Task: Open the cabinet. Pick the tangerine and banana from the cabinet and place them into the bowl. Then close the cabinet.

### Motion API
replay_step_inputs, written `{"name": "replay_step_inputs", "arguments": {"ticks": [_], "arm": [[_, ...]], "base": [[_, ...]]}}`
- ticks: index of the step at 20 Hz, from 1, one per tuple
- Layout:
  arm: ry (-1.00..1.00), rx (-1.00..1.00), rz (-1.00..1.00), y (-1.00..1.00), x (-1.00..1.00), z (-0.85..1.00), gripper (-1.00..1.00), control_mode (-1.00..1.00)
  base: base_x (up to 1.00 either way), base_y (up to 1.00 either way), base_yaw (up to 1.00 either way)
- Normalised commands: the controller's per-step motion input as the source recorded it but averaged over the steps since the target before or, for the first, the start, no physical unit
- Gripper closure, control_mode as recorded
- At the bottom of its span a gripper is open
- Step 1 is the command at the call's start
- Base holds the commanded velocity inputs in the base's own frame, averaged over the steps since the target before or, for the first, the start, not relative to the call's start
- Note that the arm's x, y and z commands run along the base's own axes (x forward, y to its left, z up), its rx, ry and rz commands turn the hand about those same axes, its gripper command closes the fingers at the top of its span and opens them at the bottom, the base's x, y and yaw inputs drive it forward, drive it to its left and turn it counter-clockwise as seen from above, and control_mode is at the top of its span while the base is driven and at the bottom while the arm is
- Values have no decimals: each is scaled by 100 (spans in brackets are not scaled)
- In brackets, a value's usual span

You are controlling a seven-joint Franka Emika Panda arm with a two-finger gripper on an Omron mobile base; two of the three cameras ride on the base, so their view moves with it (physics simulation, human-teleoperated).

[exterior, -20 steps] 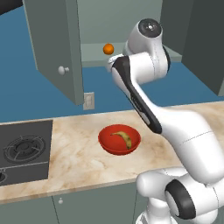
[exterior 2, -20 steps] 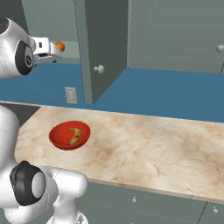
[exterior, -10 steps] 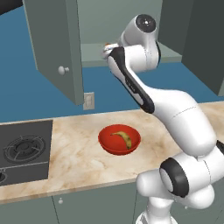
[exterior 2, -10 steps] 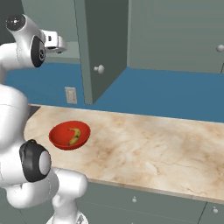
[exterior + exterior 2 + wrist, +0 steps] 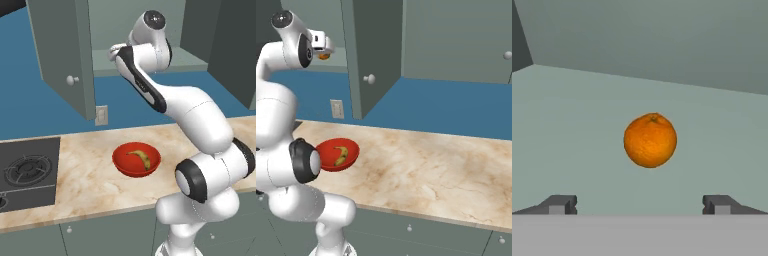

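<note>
Cabinet: the large grey-green wall cabinet (image 5: 145, 30) stands open; its flat left door (image 5: 62, 55) with a small round pale knob (image 5: 72, 79) swings out over the counter, and in the right base view the other, right door (image 5: 373, 50) juts forward edge-on, with its knob (image 5: 370, 78) facing right.
Tangerine: the small round bright-orange tangerine (image 5: 650, 140) sits on the pale grey-green cabinet shelf (image 5: 572, 130), away from the shelf's front edge and clear of the back wall; in the right base view a sliver of it (image 5: 323, 56) shows just under the hand.
Gripper: the white two-finger gripper (image 5: 639, 204) is raised to shelf height at the open cabinet, pointed straight at the tangerine.
Fingers: the two dark fingertips (image 5: 559, 204) are spread wide, one to each side of the fruit and short of it, touching nothing.
Banana: the small yellow curved banana (image 5: 141, 158) lies inside the bowl, also seen in the right base view (image 5: 341, 154).
Bowl: the wide, shallow glossy red bowl (image 5: 120, 161) rests on the beige marble countertop (image 5: 90, 185), near the middle of its width and between its front and back edges, right of the black gas hob (image 5: 27, 172).
Wall: a pale socket plate (image 5: 101, 114) is on the blue wall below the open door.
Arm: the white arm (image 5: 200, 120) with dark joints rises from the lower right of the left base view and reaches up to the shelf.
</note>
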Motion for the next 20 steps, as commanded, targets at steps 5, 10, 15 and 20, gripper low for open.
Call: {"name": "replay_step_inputs", "arguments": {"ticks": [5,10,15,20], "arm": [[0,0,0,2,48,-18,-100,-100],[0,0,0,0,51,-6,-100,-100],[5,1,0,0,45,0,-100,-100],[4,0,0,1,26,-14,100,-100]], "base": [[0,0,0],[0,0,0],[0,0,0],[0,0,0]]}}
